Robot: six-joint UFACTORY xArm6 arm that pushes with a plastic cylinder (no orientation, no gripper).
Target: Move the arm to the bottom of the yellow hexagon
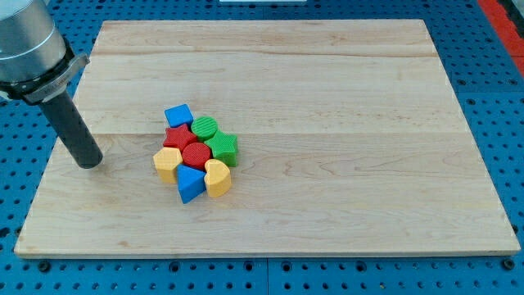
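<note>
The yellow hexagon [167, 163] lies on the wooden board [327, 98] at the left side of a tight cluster of blocks. Touching it are a red star-like block [176, 137], a red round block [195, 154] and a blue triangular block [190, 184]. A yellow heart-shaped block [218, 178], a green round block [205, 127], a green star-like block [222, 148] and a blue cube [178, 115] complete the cluster. My tip [88, 161] rests on the board to the left of the yellow hexagon, well apart from it.
The arm's grey body [29, 41] fills the view's top left corner. The board lies on a blue perforated table [491, 49].
</note>
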